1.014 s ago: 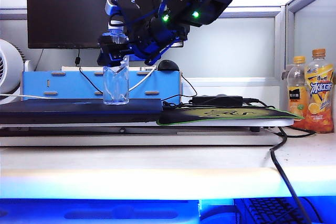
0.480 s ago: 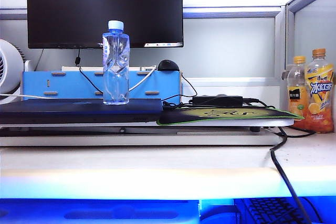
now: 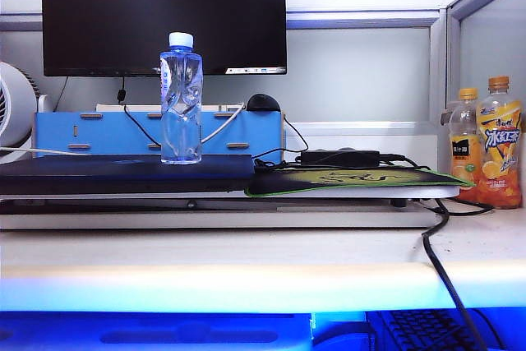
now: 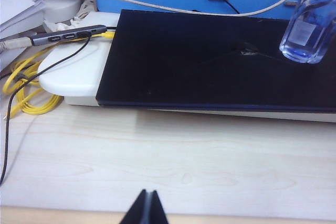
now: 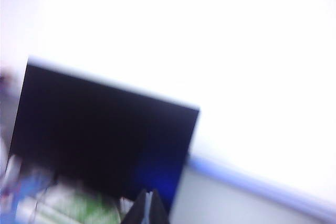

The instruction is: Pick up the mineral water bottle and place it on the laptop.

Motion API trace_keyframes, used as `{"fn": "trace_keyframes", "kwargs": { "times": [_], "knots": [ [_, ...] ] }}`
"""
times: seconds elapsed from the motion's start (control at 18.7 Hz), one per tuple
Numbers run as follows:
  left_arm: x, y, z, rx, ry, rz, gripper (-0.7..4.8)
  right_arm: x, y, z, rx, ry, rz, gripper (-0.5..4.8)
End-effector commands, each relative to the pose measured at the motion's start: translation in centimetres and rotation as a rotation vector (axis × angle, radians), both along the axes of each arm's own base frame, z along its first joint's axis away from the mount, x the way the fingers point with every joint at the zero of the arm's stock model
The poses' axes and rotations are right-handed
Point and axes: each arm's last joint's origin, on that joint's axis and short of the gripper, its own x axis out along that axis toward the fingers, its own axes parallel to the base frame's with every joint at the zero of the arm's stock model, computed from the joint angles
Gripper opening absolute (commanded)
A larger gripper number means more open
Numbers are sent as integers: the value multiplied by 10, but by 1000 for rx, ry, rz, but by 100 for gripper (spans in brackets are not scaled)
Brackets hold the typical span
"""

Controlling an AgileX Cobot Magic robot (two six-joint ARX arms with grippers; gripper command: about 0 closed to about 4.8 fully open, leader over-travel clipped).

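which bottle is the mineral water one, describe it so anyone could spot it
Start at the big black monitor; in front of it lies the flat dark laptop. The mineral water bottle stands upright on it, clear with a white cap, unlike the two orange-capped drink bottles at far right.

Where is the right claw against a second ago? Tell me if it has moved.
Yes. It was at the mineral water bottle in front of the monitor; it has left the exterior view. Its wrist view shows the right claw shut, facing the monitor.
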Motion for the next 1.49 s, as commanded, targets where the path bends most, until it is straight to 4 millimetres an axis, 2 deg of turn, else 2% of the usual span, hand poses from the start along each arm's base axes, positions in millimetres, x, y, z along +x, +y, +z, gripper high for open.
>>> {"fn": "trace_keyframes", "kwargs": {
  "times": [0.05, 0.27, 0.43, 0.59, 0.69, 0.85, 1.01, 1.17, 1.33, 1.49],
  "knots": [
    [0, 0, 0, 1, -3, -1, -2, -42, -36, 1, -33, 70, -90, 0],
    [0, 0, 0, 1, -3, -1, -2, -100, -82, -2, -17, 88, -174, 1],
    [0, 0, 0, 1, -3, -1, -2, -137, -110, -11, -12, 104, -214, 0],
    [0, 0, 0, 1, -3, -1, -2, -153, -123, -25, -20, 185, -255, 0],
    [0, 0, 0, 1, -3, -1, -2, -148, -120, -38, -17, 218, -258, 0],
    [0, 0, 0, 1, -3, -1, -2, -121, -100, -75, 29, 134, -235, 0],
    [0, 0, 0, 1, -3, -1, -2, -84, -82, -142, 66, 65, -266, 4],
    [0, 0, 0, 1, -3, -1, -2, -57, -82, -215, 55, 176, -285, 19],
    [0, 0, 0, 1, -3, -1, -2, -54, -89, -274, 109, 292, -206, 18],
    [0, 0, 0, 1, -3, -1, -2, -58, -97, -313, 184, 305, -191, 18]
  ]
}}
